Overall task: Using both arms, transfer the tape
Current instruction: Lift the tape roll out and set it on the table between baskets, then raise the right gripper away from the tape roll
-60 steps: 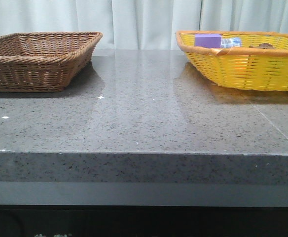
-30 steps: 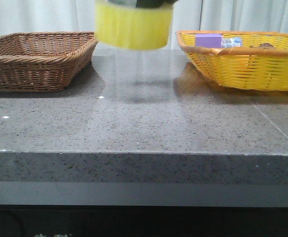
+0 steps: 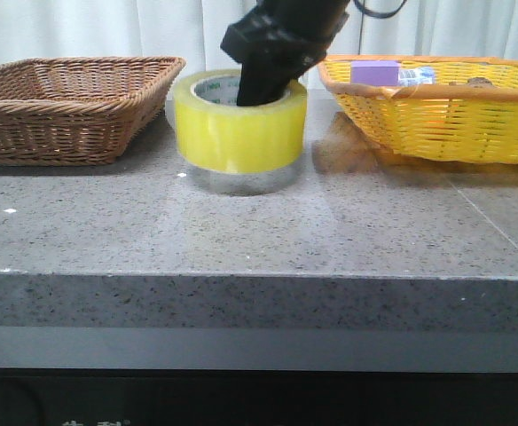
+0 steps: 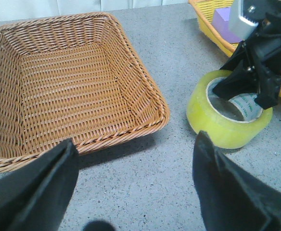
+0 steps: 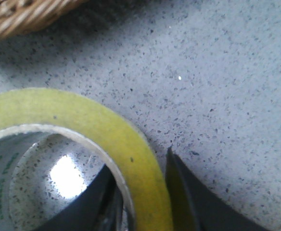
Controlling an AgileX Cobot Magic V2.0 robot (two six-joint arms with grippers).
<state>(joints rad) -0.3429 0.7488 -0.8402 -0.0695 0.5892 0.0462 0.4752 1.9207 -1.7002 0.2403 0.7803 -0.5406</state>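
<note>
The counter [image 3: 259,222] before me is grey speckled stone, polished enough to throw back pale reflections, with a thick square front edge. Behind it hang white pleated curtains [image 3: 153,31]. On my left side sits a shallow brown wicker basket [image 3: 64,106]. On my right side sits a yellow woven plastic basket with an orange rim [image 3: 445,111]; inside it, against the far wall, I see a purple box [image 3: 373,73] and beside it something clear with blue print that I cannot make out.

Between the two baskets, just above the counter, hangs the wide roll of glossy translucent yellow packing tape [image 3: 239,124], its hole facing up and its pale rim showing printed lettering inside the core. It hangs close to the brown basket's corner without touching it, and its underside mirrors in the stone.

My right pincer [image 3: 261,84] comes down from above, tilted, onto the roll's right-hand rim. One black finger [image 5: 104,199] reaches inside the core, the other lies against the outer yellow wall, so the ring's wall is clenched between them.

My left pincer [image 4: 131,185] hovers released, its two black fingers spread wide, nothing between them, with the tape lying ahead and off to its right.
</note>
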